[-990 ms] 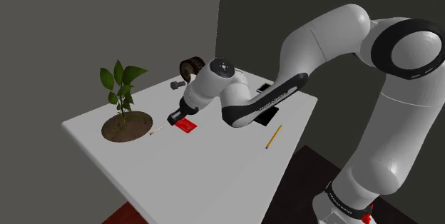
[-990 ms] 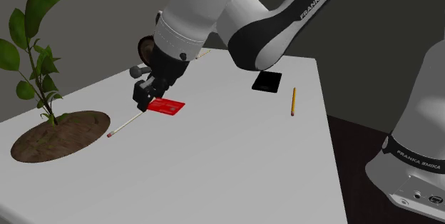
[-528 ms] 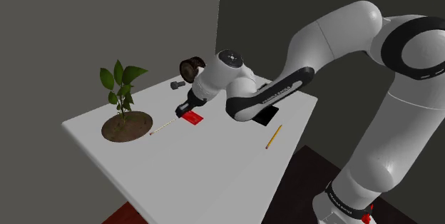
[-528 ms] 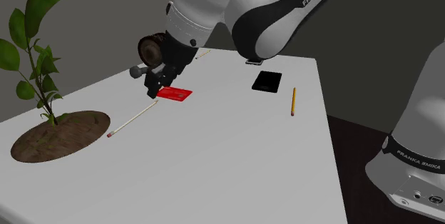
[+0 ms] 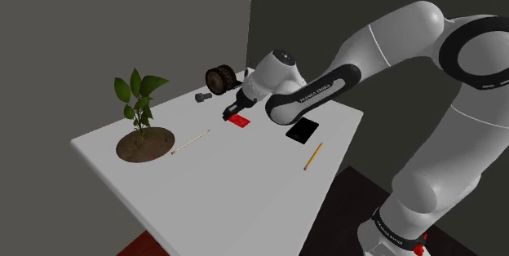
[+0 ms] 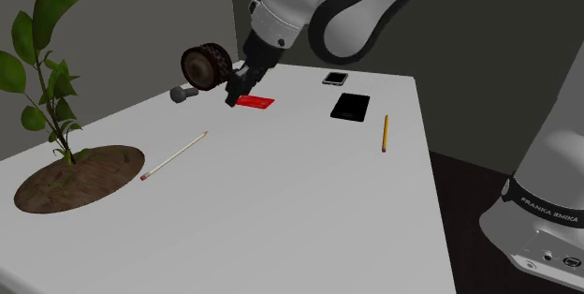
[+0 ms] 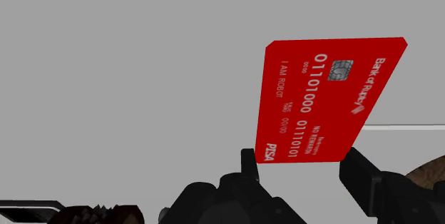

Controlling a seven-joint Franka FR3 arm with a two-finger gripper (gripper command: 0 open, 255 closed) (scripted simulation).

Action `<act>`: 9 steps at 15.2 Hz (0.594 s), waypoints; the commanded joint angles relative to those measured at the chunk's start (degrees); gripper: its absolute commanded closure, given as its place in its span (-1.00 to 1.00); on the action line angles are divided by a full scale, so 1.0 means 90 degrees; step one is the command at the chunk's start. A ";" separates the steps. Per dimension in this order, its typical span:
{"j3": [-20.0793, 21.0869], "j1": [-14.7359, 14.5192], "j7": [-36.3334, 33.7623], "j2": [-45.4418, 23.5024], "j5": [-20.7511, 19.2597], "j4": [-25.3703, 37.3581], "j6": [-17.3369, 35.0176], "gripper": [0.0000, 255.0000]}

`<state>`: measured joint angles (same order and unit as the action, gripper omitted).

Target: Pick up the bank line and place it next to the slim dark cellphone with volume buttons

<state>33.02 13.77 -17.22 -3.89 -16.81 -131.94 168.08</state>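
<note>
While the black pincer [image 7: 300,163] clamps its edge, the flat red card [image 7: 322,95] shows a grey chip.

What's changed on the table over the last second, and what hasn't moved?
The end effector, shut on the red bank card, has carried it away from the white pencil, over beside the dark wheel and nearer the black cellphone. White pencil, wheel, cellphone, yellow pencil and plant stayed put.

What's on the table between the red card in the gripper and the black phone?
Nothing. In the second exterior view, bare white table is all that separates the red card from the black phone.
</note>
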 commanded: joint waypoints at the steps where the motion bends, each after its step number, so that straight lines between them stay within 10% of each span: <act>1: 0.0045 0.0258 0.0773 0.0001 0.0592 0.0003 0.0029 1.00; 9: 0.0174 0.1320 0.3695 -0.0144 0.2727 0.0177 -0.0055 1.00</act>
<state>34.44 24.44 12.58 -4.90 5.36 -130.52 167.64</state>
